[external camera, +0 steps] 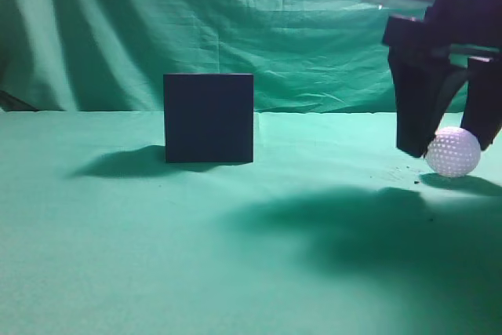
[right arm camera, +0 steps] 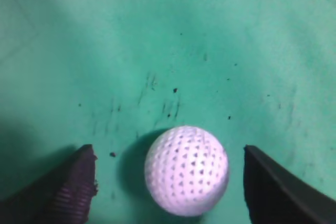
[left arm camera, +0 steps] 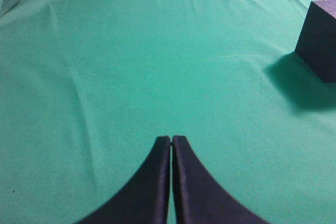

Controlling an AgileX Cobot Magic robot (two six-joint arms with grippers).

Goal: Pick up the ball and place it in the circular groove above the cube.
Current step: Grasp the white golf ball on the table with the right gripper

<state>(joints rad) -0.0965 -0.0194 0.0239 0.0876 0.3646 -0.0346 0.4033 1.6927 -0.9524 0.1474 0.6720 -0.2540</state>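
The golf ball (right arm camera: 186, 170) is seen resting on the green cloth surface (external camera: 235, 256), framed between the wide-spread jaws of the right gripper (right arm camera: 170, 187), with neither finger touching it. The black cube (external camera: 209, 118) is left standing well apart. The left gripper (left arm camera: 171, 142) is held closed, gripping nothing.

The cube (external camera: 209, 118) stands on the counter (external camera: 235, 256) left of centre in the exterior view, a draped backdrop (external camera: 196, 21) behind it. Far right, the ball (external camera: 453, 151) rests on the counter between the right gripper's (external camera: 451, 143) fingers (external camera: 413, 127), well apart from the cube. In the left wrist view the cube sits at the right edge, the left gripper (left arm camera: 171, 142) at bottom centre.
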